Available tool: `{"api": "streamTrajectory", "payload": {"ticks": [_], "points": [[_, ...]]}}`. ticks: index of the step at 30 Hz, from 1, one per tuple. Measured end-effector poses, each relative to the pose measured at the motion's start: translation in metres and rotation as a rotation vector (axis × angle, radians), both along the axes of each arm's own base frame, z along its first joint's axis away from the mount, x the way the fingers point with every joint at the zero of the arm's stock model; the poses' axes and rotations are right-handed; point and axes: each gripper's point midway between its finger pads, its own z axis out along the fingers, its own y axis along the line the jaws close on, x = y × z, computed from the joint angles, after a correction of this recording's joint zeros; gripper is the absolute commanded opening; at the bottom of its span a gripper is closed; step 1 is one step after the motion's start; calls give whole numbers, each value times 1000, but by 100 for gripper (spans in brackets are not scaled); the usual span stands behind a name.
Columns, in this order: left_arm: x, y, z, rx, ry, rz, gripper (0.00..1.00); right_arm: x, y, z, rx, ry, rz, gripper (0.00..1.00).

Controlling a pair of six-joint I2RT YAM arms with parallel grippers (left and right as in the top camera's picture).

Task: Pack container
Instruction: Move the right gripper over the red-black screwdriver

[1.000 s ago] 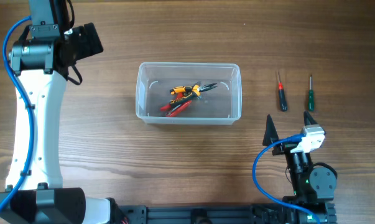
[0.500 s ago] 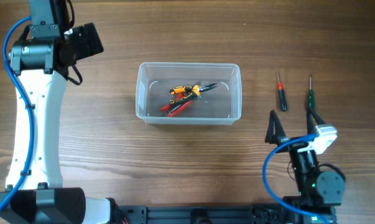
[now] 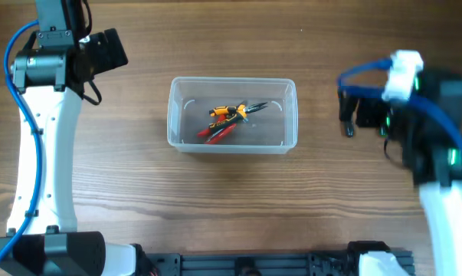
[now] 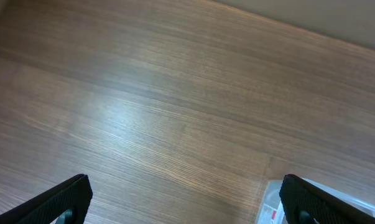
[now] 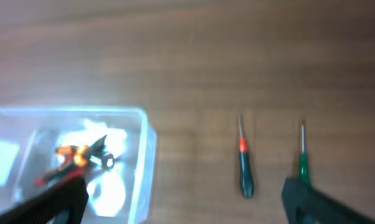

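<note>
The container (image 3: 232, 142), a clear rectangular tub, stands at the table's middle. Inside it lie orange-and-black pliers (image 3: 229, 112) and a red-handled tool (image 3: 215, 133). In the right wrist view the container (image 5: 145, 155) is at the lower left. A black screwdriver with a red collar (image 5: 244, 168) and a green one (image 5: 303, 165) lie on the wood to its right. My right gripper (image 5: 190, 205) hovers open above them, holding nothing. In the overhead view the right arm is blurred and hides most of both screwdrivers. My left gripper (image 4: 186, 202) is open over bare wood, left of the container's corner (image 4: 271, 202).
The left arm (image 3: 47, 123) stands tall along the table's left side. The right arm (image 3: 437, 176) reaches up the right side. A pale wall edge shows at the far end of the table in the left wrist view.
The right arm has swung from the front edge up and back over the two screwdrivers, now covering them from above. Its jaws stay open. The left arm has not moved.
</note>
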Motion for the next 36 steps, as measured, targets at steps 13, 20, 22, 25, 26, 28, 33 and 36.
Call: {"api": "streamTrajectory", "payload": {"ticks": [13,20,22,25,26,28,33,36], "points": [[0,0,0,-2,-2,-1,100,24,-2,-85,-24,432,35,100],[0,0,0,-2,-2,-1,100,19,-19,-101,-150,491,98,100],[0,0,0,-2,-2,-1,100,20,-26,-106,-171,508,92,100],[0,0,0,-2,-2,-1,100,22,-40,-122,-171,560,71,100],[0,0,0,-2,-2,-1,100,24,-45,-132,-166,588,62,100],[0,0,0,-2,-2,-1,100,25,-53,-150,-158,639,49,100],[0,0,0,-2,-1,-1,100,30,-59,-190,-143,726,45,100],[0,0,0,-2,-2,-1,100,34,-59,-203,-142,745,50,100]]}}
